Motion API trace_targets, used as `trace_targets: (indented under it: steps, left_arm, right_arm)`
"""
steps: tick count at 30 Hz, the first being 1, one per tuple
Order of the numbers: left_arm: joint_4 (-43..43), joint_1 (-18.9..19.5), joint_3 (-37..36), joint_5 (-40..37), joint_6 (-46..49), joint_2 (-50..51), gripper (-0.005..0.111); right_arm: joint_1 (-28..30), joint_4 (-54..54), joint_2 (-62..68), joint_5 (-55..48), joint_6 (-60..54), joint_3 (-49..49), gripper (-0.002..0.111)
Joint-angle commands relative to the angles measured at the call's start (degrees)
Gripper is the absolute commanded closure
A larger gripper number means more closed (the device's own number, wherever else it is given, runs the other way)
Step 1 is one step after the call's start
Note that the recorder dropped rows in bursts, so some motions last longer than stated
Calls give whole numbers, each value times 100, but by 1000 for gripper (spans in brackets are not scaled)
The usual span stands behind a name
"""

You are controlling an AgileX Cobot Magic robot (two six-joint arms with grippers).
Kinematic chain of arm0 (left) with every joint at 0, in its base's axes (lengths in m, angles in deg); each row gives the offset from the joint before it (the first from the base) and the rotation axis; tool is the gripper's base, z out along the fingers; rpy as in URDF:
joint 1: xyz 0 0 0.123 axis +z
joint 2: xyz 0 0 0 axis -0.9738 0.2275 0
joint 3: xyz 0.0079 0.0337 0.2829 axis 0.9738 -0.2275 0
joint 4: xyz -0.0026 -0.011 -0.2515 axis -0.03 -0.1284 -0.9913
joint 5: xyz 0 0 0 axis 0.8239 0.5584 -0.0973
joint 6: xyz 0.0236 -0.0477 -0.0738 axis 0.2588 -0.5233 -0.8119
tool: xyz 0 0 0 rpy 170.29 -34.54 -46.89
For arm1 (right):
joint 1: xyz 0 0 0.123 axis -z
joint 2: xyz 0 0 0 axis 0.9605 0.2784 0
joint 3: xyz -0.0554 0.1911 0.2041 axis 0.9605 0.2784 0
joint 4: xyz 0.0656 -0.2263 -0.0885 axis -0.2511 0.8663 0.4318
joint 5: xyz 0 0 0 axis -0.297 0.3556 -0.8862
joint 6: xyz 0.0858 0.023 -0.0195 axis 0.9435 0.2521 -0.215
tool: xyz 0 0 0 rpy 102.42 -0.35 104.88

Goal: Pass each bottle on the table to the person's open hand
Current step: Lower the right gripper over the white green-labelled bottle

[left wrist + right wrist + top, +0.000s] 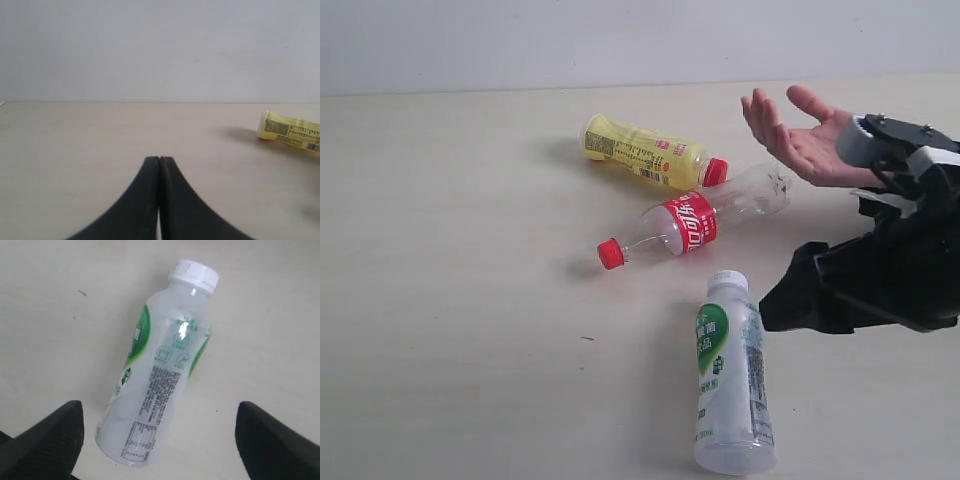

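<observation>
Three bottles lie on their sides on the table [450,250]. The yellow bottle [645,152] with a red cap is farthest back and also shows in the left wrist view [292,132]. The clear bottle with red label and cap [695,222] lies just in front of it. The white-green labelled bottle [730,375] lies nearest the front. My right gripper [157,405] hangs open above the white-green bottle [160,370], its fingers [50,440] apart on either side of the base. My left gripper [159,159] is shut and empty. The floral-label bottle is out of view.
A person's open hand [800,135], palm up, is held above the table at the back right, close to the clear bottle's base. My black right arm [890,270] fills the right side just below the hand. A pale wall [620,40] bounds the table behind.
</observation>
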Motion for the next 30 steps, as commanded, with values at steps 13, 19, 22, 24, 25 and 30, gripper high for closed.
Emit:
trace_targets:
  steps: [13,19,22,24,25,30]
  left_arm:
    - [-34,17,-19,2,-17,-40,107]
    - [-34,17,-19,2,-17,-40,107]
    - [-34,17,-19,2,-17,-40,107]
    - [-34,17,-19,2,-17,-40,107]
    - [-34,17,-19,2,-17,-40,107]
    - [-34,17,-19,2,-17,-40,107]
  right_arm:
    - [23,-265,198,236,-294,-81,30]
    - [23,-265,198,-631,21,-544,30]
    - [-31,-36,198,-865,332,-668,30]
    - [-208,453,208,-933,766,-707,30]
    - [-312,697,233,-933,1009,-707,30]
    - [-679,1201,525,-871,1736,-707,30]
